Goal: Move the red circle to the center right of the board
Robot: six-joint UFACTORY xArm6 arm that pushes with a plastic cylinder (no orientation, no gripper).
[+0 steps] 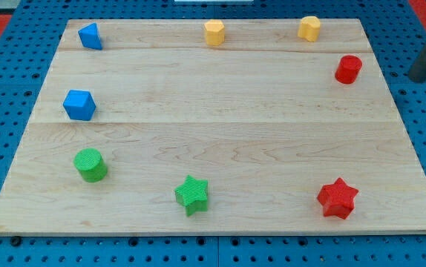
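The red circle point(348, 69), a short cylinder, stands far right on the wooden surface point(220, 141). It is probably light, rigid and easy to slide; push low on its far face. My tip point(419, 77), a jawless tool holding nothing, sits off-board to its right.

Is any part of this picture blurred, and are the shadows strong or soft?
Camera view: my tip at the view's right edge, off the board beyond the red circle, looks blurred; the blocks, such as the red star, are sharp; shadows are soft; no glare on the board.
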